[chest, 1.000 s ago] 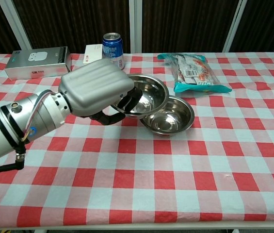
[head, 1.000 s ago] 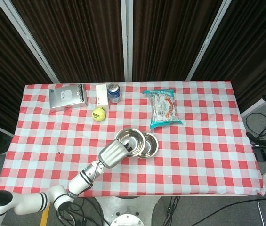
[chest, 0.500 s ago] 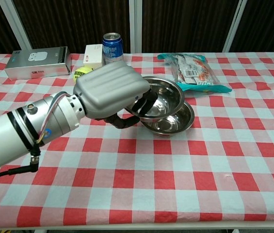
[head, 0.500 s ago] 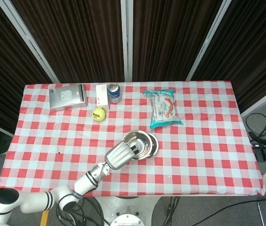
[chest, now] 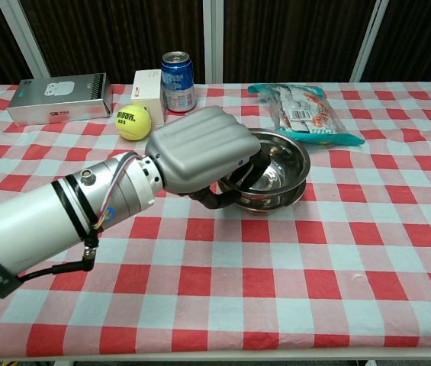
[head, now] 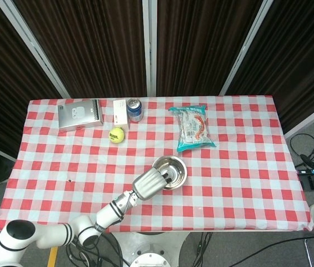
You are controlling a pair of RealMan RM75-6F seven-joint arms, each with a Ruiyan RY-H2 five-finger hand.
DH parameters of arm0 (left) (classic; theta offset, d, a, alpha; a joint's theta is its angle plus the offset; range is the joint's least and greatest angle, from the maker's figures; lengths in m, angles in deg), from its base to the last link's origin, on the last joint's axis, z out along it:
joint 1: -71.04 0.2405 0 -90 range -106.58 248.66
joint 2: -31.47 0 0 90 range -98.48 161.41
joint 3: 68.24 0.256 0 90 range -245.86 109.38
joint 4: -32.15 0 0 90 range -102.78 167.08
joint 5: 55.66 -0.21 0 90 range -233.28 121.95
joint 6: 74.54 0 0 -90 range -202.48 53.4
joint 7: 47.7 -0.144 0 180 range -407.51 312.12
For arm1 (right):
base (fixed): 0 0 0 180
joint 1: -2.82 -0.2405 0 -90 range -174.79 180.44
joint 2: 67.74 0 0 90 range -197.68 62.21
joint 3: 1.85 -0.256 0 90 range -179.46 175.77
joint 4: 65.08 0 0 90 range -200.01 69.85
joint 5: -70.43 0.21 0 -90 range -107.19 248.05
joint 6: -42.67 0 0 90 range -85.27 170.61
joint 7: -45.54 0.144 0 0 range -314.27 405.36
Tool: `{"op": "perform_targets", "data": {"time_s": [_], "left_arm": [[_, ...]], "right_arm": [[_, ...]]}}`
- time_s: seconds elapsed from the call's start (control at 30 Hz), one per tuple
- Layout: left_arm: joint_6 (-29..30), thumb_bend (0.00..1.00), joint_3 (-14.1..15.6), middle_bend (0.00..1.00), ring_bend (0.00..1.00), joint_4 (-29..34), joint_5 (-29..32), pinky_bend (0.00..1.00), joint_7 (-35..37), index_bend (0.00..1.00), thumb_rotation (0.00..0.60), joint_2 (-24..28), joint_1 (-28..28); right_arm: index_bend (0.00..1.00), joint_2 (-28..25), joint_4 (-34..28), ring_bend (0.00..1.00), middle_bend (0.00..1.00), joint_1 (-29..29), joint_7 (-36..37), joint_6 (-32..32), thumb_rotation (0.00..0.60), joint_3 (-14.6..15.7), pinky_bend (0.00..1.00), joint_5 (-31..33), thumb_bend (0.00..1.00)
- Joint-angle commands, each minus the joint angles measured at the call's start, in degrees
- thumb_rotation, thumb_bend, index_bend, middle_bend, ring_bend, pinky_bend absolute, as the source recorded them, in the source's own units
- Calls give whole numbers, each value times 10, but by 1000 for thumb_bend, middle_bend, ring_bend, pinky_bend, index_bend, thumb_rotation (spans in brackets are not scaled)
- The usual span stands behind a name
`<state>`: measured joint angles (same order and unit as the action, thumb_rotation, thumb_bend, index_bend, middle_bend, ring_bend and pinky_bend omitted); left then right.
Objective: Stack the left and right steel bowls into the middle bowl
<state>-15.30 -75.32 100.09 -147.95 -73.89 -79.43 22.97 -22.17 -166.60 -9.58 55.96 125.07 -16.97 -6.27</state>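
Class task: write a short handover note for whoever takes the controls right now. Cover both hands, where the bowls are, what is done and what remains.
Left hand grips the rim of the upper bowl, which sits over the lower bowl mid-table. Right hand is partly in view, off the right side of the table.
Done: that bowl is nested or nearly so; only two bowls can be made out.
Left: release and withdraw the left hand, then check whether a third bowl still needs stacking.

Left hand holding a steel bowl over another bowl

In the centre of the frame the left hand (chest: pixel 200 156) grips the rim of the upper steel bowl (chest: pixel 276 162), which sits in the lower bowl (chest: pixel 270 200) on the checked tablecloth (chest: pixel 291 267).
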Motion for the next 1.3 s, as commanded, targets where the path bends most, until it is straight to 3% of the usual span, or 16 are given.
{"op": "perform_targets", "data": {"time_s": [0.03,0.13,0.27,0.37,0.6,0.83,0.9,0.97,1.13,1.2,1.3], "left_arm": [[-1,404,-1,687,1000,-23,1,1000,18,662,600,-13,-7],[5,393,1,652,1000,-42,-2,1000,38,625,600,-18,-10],[12,264,7,496,1000,-52,-11,1000,59,391,600,-9,-14],[17,195,9,422,993,-44,-12,994,70,288,600,5,-13],[18,159,3,399,982,49,23,983,-3,270,600,101,14],[63,154,-7,402,939,127,102,942,-69,270,600,221,89],[86,152,-10,396,852,138,128,888,-64,272,600,249,116],[110,152,-10,381,701,143,143,808,-52,280,600,270,142],[177,152,1,259,287,158,157,460,26,287,600,310,212],[197,149,11,234,204,159,153,339,58,279,600,319,236],[222,144,27,222,170,151,148,281,95,270,600,328,268]], "right_arm": [[49,0,1,54,139,0,1,-1,600,0,140,1,57],[49,2,3,54,139,-1,0,-3,600,0,140,1,57],[49,3,4,54,139,-2,-2,-4,600,0,140,0,57],[49,3,1,54,139,-2,-4,-3,600,0,140,-1,58],[49,0,-8,54,139,-1,-9,2,600,-1,140,-4,58],[49,9,-15,54,139,-6,-21,-8,600,10,140,-24,58],[49,16,-14,54,139,-8,-29,-14,600,18,140,-32,58],[49,24,-11,54,139,-10,-36,-21,600,25,140,-38,58],[49,52,10,54,139,-16,-54,-42,600,44,140,-47,57],[49,66,27,51,135,-14,-63,-49,600,57,140,-53,57],[49,88,54,37,125,-12,-73,-55,600,71,140,-58,57]]}}
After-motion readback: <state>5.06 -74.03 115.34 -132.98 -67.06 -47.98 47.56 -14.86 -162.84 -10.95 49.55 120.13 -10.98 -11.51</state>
